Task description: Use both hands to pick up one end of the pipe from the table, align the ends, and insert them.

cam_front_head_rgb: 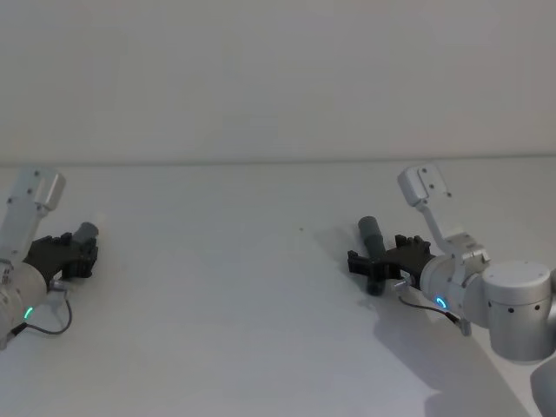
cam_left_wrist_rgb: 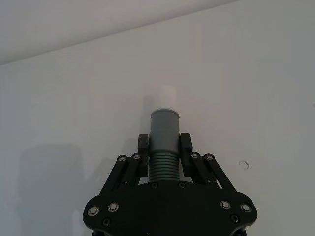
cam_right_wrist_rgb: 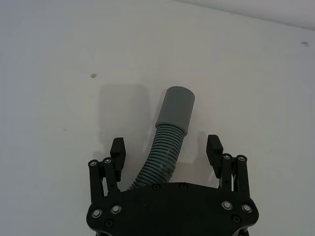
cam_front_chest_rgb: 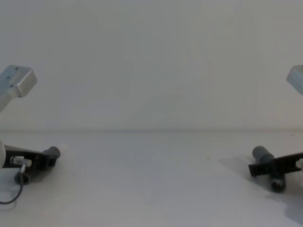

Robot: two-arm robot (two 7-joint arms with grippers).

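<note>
On the white table [cam_front_head_rgb: 243,313] lie two dark grey ribbed pipe pieces. The left piece [cam_left_wrist_rgb: 164,132] has a smooth cuff pointing away from the wrist. My left gripper [cam_left_wrist_rgb: 164,143] is shut on its ribbed body, low at the table's left [cam_front_head_rgb: 76,250]. The right piece [cam_right_wrist_rgb: 167,135] curves up to a wider smooth cuff [cam_right_wrist_rgb: 177,108]. My right gripper [cam_right_wrist_rgb: 166,147] straddles it, open, with its fingers [cam_right_wrist_rgb: 117,147] well clear of the ribs. In the head view this piece [cam_front_head_rgb: 373,234] sticks out beyond the right gripper [cam_front_head_rgb: 369,263].
A thin black cable [cam_front_head_rgb: 52,328] loops from the left wrist. The broad middle of the table separates the two arms. A plain pale wall [cam_front_chest_rgb: 151,61] rises behind the table's far edge.
</note>
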